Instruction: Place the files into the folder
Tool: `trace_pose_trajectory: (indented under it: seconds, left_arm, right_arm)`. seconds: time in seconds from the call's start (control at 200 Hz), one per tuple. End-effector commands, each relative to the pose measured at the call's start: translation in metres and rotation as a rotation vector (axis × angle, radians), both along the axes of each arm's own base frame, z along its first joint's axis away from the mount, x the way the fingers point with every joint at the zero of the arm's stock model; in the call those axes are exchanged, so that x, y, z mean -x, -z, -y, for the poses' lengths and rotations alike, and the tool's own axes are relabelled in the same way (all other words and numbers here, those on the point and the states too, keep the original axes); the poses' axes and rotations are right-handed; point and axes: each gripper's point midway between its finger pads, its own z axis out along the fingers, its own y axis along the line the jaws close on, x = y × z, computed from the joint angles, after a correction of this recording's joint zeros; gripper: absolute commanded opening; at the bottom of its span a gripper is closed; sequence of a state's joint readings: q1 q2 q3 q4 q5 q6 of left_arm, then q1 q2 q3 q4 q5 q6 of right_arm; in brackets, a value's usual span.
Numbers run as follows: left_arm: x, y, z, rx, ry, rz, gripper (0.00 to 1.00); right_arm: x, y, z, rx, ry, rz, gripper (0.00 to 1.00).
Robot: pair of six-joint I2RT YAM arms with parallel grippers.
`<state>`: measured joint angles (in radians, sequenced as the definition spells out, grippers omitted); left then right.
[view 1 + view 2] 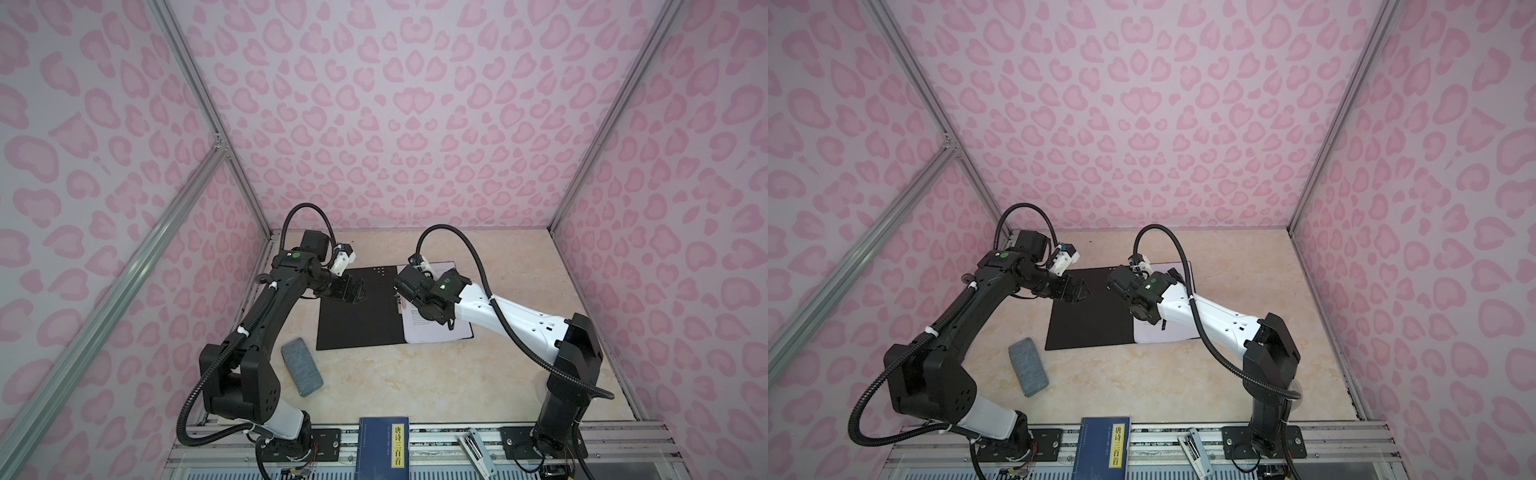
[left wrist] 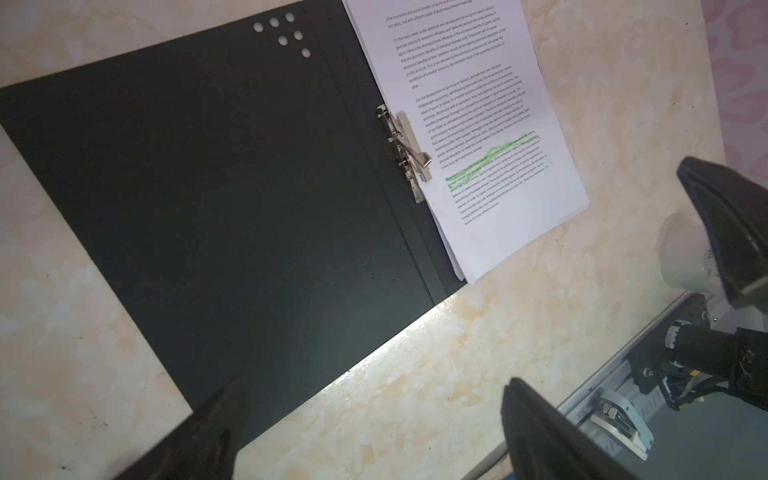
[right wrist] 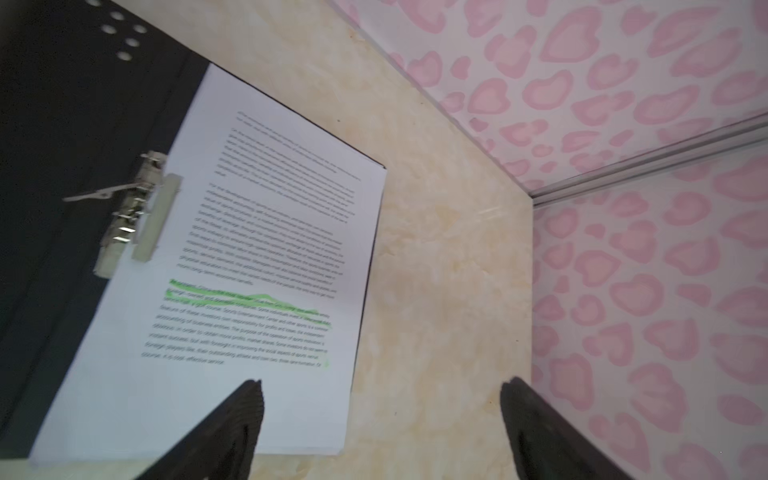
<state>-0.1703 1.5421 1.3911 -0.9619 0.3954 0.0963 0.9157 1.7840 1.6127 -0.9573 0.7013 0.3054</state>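
The files (image 2: 478,137) are lying on the right half of the open folder (image 2: 208,187). The left gripper (image 2: 374,386), jaws apart, is hovering nearest the bare left cover. The right gripper (image 3: 384,382) is likewise gaping.

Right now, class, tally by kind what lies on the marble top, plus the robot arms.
Folder: 1
Paper stack: 1
Grey pad: 1
Arms: 2
Clear round item: 1
Total: 6

The thin open black-lined folder (image 1: 357,307) held the white printed paper files (image 1: 430,334) on its right half, beside the metal spine clip (image 1: 399,302); a grey rectangular pad (image 1: 302,367) lay front-left of it.
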Motion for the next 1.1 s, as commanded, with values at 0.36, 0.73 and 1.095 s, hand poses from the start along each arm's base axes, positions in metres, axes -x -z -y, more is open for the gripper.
trace_pose_trajectory:
  seconds: [0.36, 0.73, 1.095]
  left_arm:
    - [-0.024, 0.044, -0.012, 0.023, -0.102, -0.125, 0.99]
    - [-0.051, 0.080, -0.027, -0.091, -0.069, -0.139, 0.98]
    - [-0.068, 0.117, -0.055, -0.276, -0.068, -0.122, 0.97]
  right_arm:
    - [-0.009, -0.001, -0.085, -0.380, -0.141, -0.245, 0.58]
    - [-0.043, 0.055, -0.138, -0.516, -0.173, -0.477, 0.46]
    - [-0.049, 0.112, -0.135, -0.430, -0.136, -0.609, 0.34]
